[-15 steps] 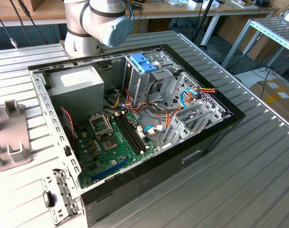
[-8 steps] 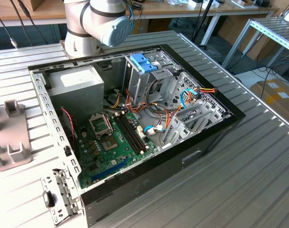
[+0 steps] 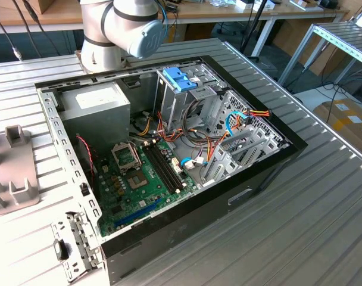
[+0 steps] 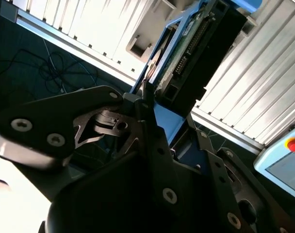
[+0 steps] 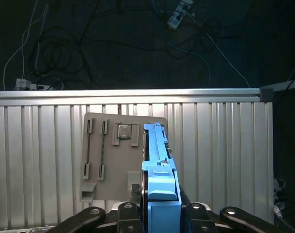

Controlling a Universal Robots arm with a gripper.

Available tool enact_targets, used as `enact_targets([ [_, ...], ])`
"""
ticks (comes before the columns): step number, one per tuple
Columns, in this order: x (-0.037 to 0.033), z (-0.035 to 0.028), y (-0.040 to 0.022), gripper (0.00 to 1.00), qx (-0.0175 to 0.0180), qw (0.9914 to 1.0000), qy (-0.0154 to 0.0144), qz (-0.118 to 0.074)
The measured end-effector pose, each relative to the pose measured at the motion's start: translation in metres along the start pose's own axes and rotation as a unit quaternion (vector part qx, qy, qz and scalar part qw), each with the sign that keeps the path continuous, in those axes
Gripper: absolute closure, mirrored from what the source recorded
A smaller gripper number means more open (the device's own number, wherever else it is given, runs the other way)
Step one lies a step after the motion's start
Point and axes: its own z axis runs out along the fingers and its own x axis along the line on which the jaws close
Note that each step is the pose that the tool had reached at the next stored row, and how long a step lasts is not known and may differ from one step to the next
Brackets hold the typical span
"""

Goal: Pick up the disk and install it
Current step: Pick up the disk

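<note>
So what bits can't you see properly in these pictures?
Exterior view: the arm runs off the top edge, so its far end is cut off.
First wrist view: the disk is edge-on, so its flat faces are hidden; it also covers part of the grey tray.
Second wrist view: the gripper covers the disk's near end.
Exterior view: the bay under the blue clip is hidden by it.

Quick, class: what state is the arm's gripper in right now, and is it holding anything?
Gripper: closed, holding the disk edge-on between its fingers.
</note>
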Motion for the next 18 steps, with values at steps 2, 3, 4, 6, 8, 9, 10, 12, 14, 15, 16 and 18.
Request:
enact_targets([
  [2, 0.0044, -0.0002, -0.0008, 0.63, 0.0000, 1.00000, 0.0000, 0.000],
  [3, 0.0063, -0.0004, -0.0014, 0.63, 0.0000, 1.00000, 0.0000, 0.000],
  [4, 0.0077, -0.0005, -0.0018, 0.63, 0.0000, 1.00000, 0.0000, 0.000],
  [6, 0.0123, -0.0008, -0.0030, 0.63, -0.0001, 1.00000, 0.0000, 0.000],
  [8, 0.0173, -0.0010, -0.0040, 0.63, 0.0000, 1.00000, 0.0000, 0.000],
  [9, 0.0192, -0.0012, -0.0046, 0.63, -0.0001, 1.00000, 0.0000, 0.000],
  [10, 0.0210, -0.0013, -0.0050, 0.63, -0.0001, 1.00000, 0.0000, 0.000],
  [12, 0.0244, -0.0015, -0.0058, 0.63, -0.0002, 1.00000, 0.0000, 0.000],
  [14, 0.0284, -0.0017, -0.0066, 0.63, -0.0002, 1.00000, 0.0000, 0.000],
  [15, 0.0302, -0.0019, -0.0070, 0.63, -0.0002, 1.00000, 0.0000, 0.000],
  [16, 0.0322, -0.0020, -0.0073, 0.63, -0.0002, 1.00000, 0.0000, 0.000],
  [18, 0.0371, -0.0023, -0.0082, 0.63, -0.0002, 1.00000, 0.0000, 0.000],
])
